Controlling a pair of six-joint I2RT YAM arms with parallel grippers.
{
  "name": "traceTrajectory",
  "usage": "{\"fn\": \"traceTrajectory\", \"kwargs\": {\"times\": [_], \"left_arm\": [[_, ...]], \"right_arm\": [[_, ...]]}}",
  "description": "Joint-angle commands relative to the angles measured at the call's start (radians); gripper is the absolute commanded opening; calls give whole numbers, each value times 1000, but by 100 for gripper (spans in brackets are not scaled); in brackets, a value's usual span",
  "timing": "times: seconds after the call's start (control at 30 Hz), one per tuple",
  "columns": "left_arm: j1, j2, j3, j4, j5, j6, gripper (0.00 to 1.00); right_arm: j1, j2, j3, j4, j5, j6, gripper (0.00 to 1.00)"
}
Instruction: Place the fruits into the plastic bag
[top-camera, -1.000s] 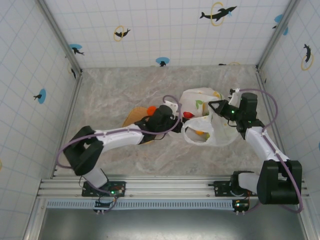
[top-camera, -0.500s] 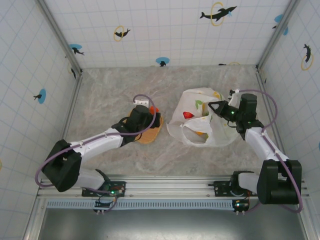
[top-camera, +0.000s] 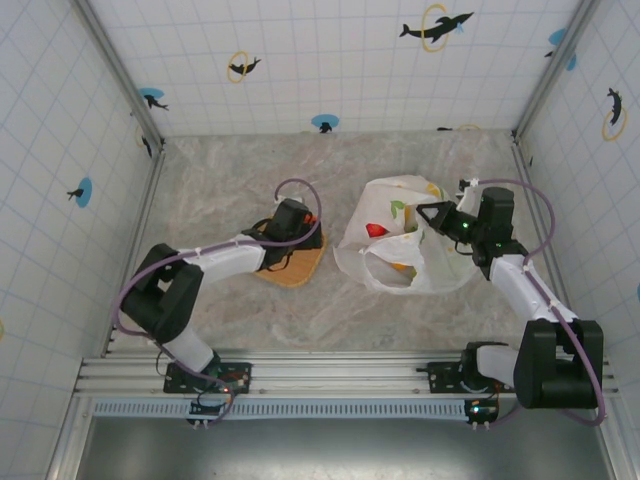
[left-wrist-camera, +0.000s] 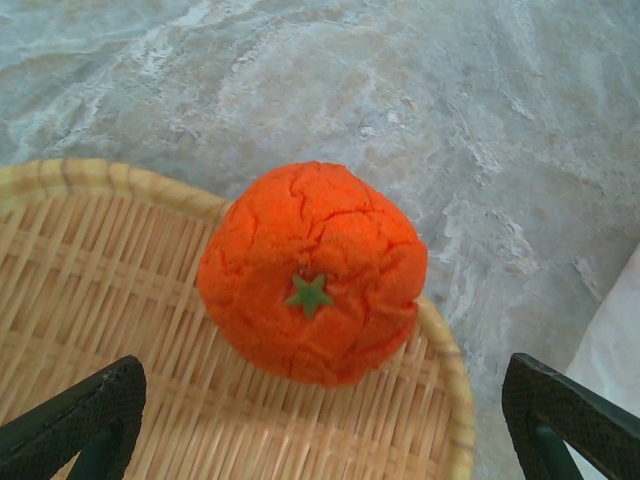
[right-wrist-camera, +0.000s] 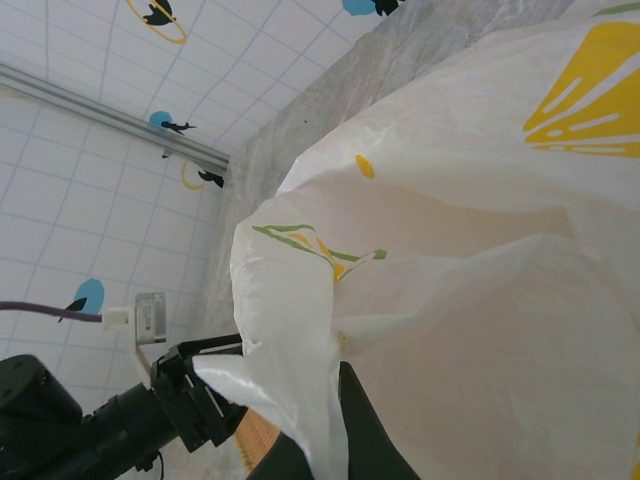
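Over the woven mat (left-wrist-camera: 120, 300) the left gripper (left-wrist-camera: 322, 415) gapes wide and empty, fingers flanking an orange fruit (left-wrist-camera: 310, 270); right of it lies the plastic bag (top-camera: 400, 245), red fruit (top-camera: 377, 230) inside, rim pinched by the right gripper (top-camera: 430, 214).

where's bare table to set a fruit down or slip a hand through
Bare table runs along the back wall beyond the woven mat and plastic bag, and in front of both toward the rail. Crowded: the narrow gap between them, flanked by the left gripper and right gripper.
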Motion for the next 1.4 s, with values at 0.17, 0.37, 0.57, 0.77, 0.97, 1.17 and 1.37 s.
{"fn": "traceTrajectory", "kwargs": {"times": [0.17,0.37,0.57,0.77,0.97,1.17,1.37], "left_arm": [[32,107,71,1,59,-25,93],[46,149,114,25,83,-34,89],[51,183,139,26,79,-31,81],[55,204,152,29,66,-21,70],[55,203,151,28,54,-13,60],[55,133,100,47,66,-15,55],[52,17,30,55,66,-24,55]], "right_arm": [[-4,5,-15,24,-2,-10,0],[-5,10,-25,32,-3,-8,0],[-6,8,-37,32,-4,-12,0],[-8,12,-42,32,-8,-12,0],[-9,13,-47,31,-8,-12,0],[-12,18,-52,31,-8,-13,0],[-11,34,-51,33,-15,-12,0]]}}
